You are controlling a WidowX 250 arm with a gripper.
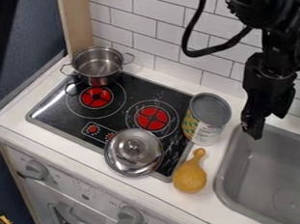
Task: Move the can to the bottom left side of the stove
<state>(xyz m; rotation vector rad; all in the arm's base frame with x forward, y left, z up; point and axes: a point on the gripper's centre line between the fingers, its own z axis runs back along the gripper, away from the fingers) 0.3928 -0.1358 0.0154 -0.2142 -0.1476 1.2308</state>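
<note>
Saw the tall silver metal can with a green, yellow and white label [207, 119] upright at the right edge of the black glass-topped stove [61, 120]; could not tell base on glass from base on counter. Saw the black two-finger gripper [269, 126] hanging to the right of the stove, apart from the can, claw spread and empty.

Took the step in hand to be the grasp. Called for a move left toward the stove, claw kept wide, then a descent with one finger on each side of the upper wall. Needed careful centring, given so broad a can, to avoid clipping the rim or tipping it over. Best closed evenly and firmly on the smooth, round side, away from the yellow bottle-shaped gourd [190, 177] just right of the stove's front corner.

Then called for a straight lift, high enough to clear the round silver metal lid [133, 151] at the stove's front right, and a level carry across, forward of the silver two-handled metal pot [100, 80] at the stove's back left. Wanted a slow set-down at the stove's front left, base flat before letting go.
</note>
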